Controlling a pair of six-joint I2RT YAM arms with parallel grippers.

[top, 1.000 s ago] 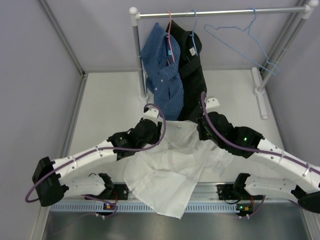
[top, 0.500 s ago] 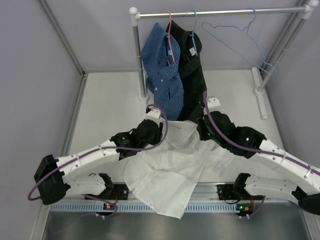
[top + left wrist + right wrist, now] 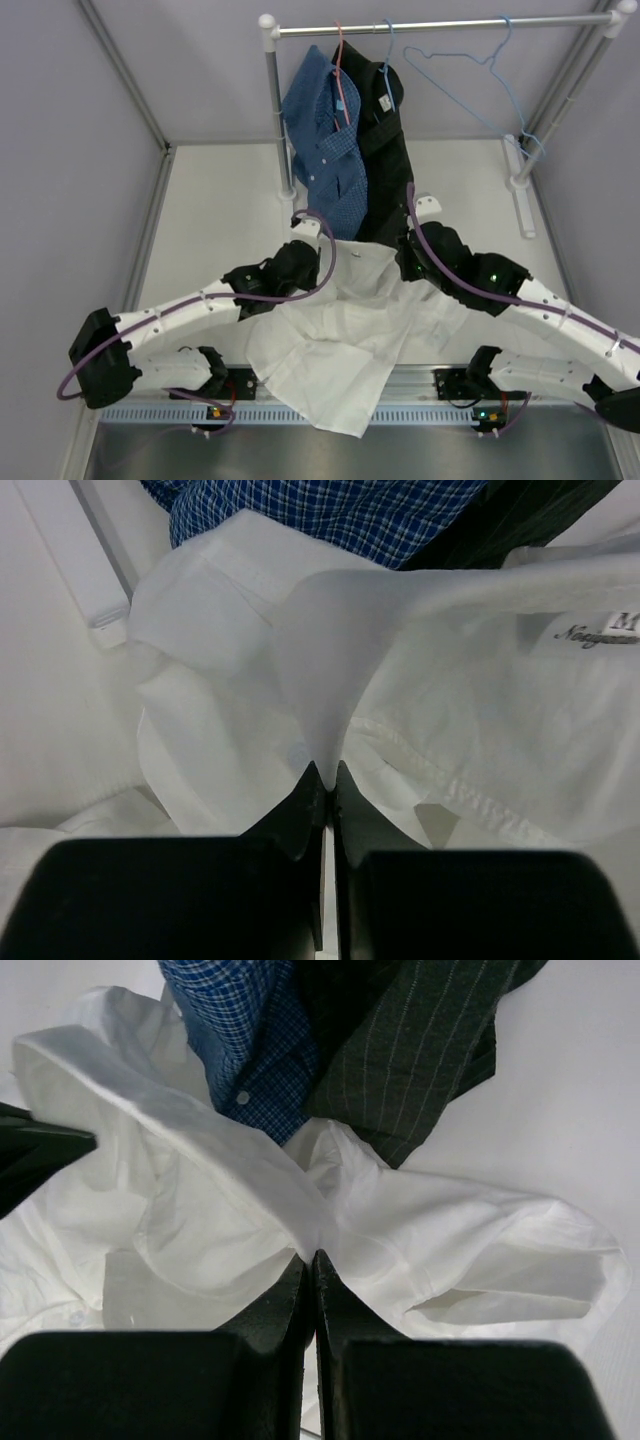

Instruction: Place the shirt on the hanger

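Now, both hands are down at the collar end of the white shirt point(image 3: 335, 340).

Left hand point(image 3: 327, 772): fingers pressed together, pinching a peak of thin white cloth that rises straight ahead of it. A button sits just left of the tips, and the neck label point(image 3: 590, 630) is off to the right.

Right hand point(image 3: 309, 1257): likewise pressed shut on a pinch of white fabric. A puffed fold lies to its right.

So the neck opening is strung between the two hands, its line running side to side. The shirt's body trails behind them across the tabletop point(image 3: 220, 210) and droops over the near edge between the arm bases.

Directly beyond the hands hang the blue checked shirt point(image 3: 322, 140) and the black shirt point(image 3: 380, 150), their hems close to the fingertips.

Light-blue wire hanger point(image 3: 470, 80): bare, hooked on the rail point(image 3: 430, 24), high above and well beyond the right hand, off to its right. Its long side slants down and away toward the right-hand post. Whether the lower corner touches that post I can't make out from above.

The right hand is plainly the nearer. The left would have to pass both hung shirts to reach it.

Judgement: shirt gripped, nothing on the hanger yet. The coming move turns on the right hand letting go of the shirt and reaching toward the hanger, while the left keeps the shirt low.
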